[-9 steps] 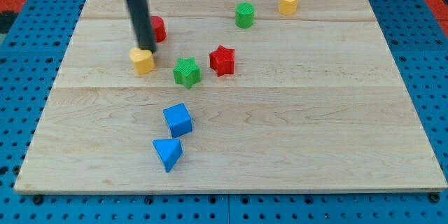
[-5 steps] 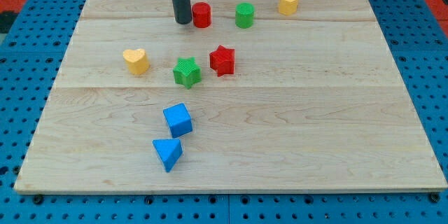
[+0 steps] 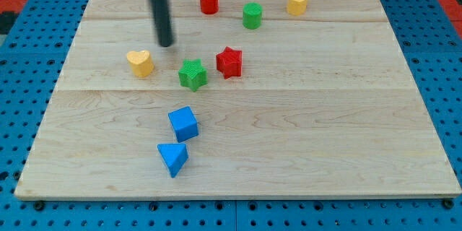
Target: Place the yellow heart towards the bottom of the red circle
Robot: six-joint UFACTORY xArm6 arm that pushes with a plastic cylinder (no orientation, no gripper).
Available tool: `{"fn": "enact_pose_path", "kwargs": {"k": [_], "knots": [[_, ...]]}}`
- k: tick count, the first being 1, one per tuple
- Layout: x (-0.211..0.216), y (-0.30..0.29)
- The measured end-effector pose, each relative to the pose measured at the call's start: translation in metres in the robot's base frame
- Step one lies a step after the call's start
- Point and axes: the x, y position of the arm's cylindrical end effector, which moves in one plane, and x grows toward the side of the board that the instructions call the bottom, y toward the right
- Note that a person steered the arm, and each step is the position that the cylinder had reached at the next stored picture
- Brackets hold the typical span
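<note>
The yellow heart (image 3: 141,63) lies on the wooden board (image 3: 303,130) at the view's left. The red circle (image 3: 208,1) stands near the board's top edge, up and to the right of the heart. My tip (image 3: 167,45) moves over the board just up and right of the yellow heart, a small gap away, and well down-left of the red circle.
A green circle (image 3: 252,16) and a yellow block (image 3: 297,2) stand right of the red circle. A green star (image 3: 193,74) and a red star (image 3: 229,62) lie right of the heart. A blue cube (image 3: 183,123) and a blue triangle (image 3: 172,158) lie lower down.
The red circle has been pushed from beside the heart up and right to the board's top. My tip followed it, then came back down-left near the heart, which shifted slightly left.
</note>
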Motion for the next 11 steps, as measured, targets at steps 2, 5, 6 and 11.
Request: {"fn": "enact_pose_path", "kwargs": {"k": [2, 5, 6, 11], "knots": [[0.076, -0.073], [-0.015, 0.075], [-0.019, 0.121], [-0.034, 0.15]]}}
